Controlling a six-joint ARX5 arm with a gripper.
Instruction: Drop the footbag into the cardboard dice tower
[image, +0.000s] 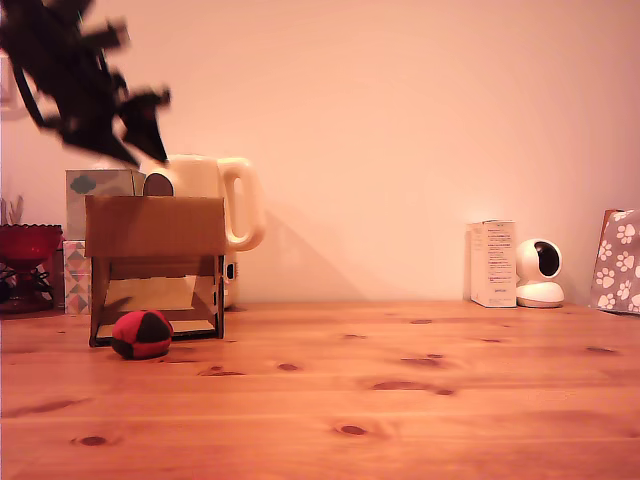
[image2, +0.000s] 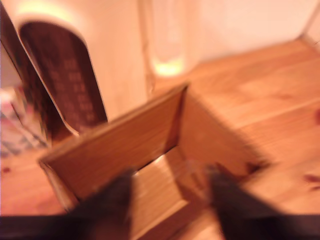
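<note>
Footbag (image: 141, 334) on table (image: 400, 390), touching front of cardboard dice tower (image: 155, 226). Gripper (image2: 170, 192) above tower's open top, fingers (image2: 112, 200) spread, empty, blurred.

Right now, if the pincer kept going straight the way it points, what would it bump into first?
Probably nothing at once: the pincer points into the open top of the tower. Going on, it would likely meet the ramp inside, though blur leaves depth unclear.

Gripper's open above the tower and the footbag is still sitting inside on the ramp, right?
Not quite. The gripper is open above the tower, but the exterior view shows the footbag on the table, in front of the tower's cut-out, not inside on the ramp.
</note>
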